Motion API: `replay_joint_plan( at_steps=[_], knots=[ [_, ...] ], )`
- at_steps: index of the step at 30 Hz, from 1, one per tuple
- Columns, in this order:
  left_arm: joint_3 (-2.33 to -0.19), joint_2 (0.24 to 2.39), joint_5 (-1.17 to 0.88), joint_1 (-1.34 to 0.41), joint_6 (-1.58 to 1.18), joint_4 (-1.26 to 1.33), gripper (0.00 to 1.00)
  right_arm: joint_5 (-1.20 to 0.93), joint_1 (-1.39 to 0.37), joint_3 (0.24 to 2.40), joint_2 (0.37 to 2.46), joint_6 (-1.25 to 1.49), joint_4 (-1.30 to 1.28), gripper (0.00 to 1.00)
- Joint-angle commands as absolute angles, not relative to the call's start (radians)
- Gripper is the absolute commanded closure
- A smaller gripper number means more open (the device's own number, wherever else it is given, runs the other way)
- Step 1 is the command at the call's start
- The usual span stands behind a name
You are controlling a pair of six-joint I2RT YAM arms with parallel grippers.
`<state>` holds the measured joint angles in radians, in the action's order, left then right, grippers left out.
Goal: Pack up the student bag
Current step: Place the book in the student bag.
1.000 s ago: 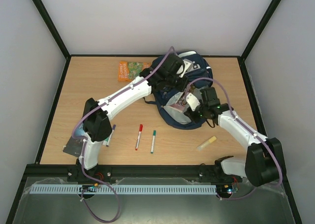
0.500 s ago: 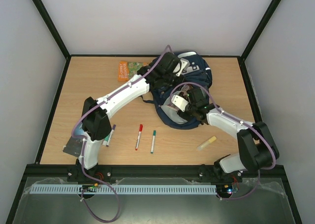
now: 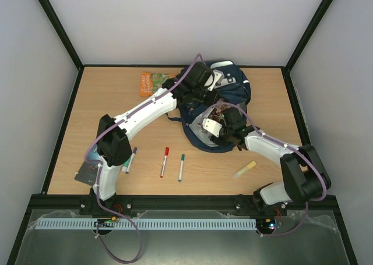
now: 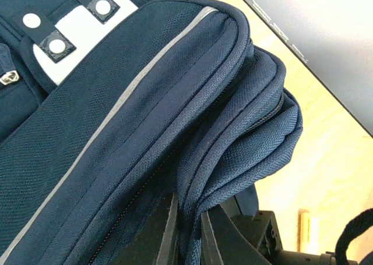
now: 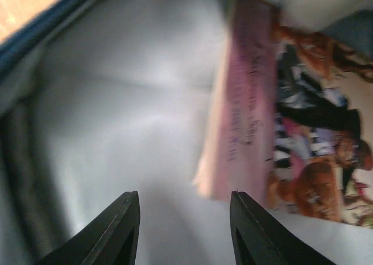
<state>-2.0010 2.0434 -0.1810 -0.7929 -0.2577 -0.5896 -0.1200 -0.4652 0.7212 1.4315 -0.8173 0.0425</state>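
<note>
My left arm reaches forward and to the right, elbow low. My left tool (image 4: 187,211) is pinched tight on a fold of the large navy-blue fabric backpack (image 4: 116,131). My right arm bends inward to the left. My right tool (image 5: 183,200) has its fingers parted, gripping nothing.

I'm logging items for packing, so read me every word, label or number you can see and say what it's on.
Nothing here can be read outright.
Book inside the backpack: dark lettering along its pink spine, too blurred to read.
Orange packet beside the backpack: pale lettering, too small to read.
</note>
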Motion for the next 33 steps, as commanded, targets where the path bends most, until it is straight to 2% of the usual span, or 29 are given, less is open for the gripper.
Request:
replay_joint_plan(
  at_steps=[1, 11, 23, 28, 31, 33],
  knots=[
    [-2.008, 1.964, -0.256, -0.773, -0.291, -0.535, 0.98, -0.219, -0.471, 0.666, 1.345, -0.943, -0.116, 0.58],
    [-2.058, 1.964, -0.269, -0.762, -0.280, -0.562, 0.98, -0.148, -0.471, 0.672, 1.309, -0.934, -0.029, 0.61],
    [-2.119, 1.991, -0.296, -0.762, -0.287, -0.581, 0.98, -0.092, -0.517, 0.732, 1.449, -0.918, 0.096, 0.61],
    [-2.120, 1.986, -0.296, -0.762, -0.283, -0.591, 0.98, 0.022, -0.525, 0.704, 1.502, -0.923, 0.230, 0.70],
    [-2.118, 1.981, -0.291, -0.762, -0.277, -0.597, 0.98, 0.095, -0.524, 0.680, 1.521, -0.950, 0.281, 0.82],
    [-2.116, 1.978, -0.290, -0.762, -0.274, -0.601, 0.98, 0.127, -0.522, 0.660, 1.512, -0.970, 0.311, 0.86]
  ],
)
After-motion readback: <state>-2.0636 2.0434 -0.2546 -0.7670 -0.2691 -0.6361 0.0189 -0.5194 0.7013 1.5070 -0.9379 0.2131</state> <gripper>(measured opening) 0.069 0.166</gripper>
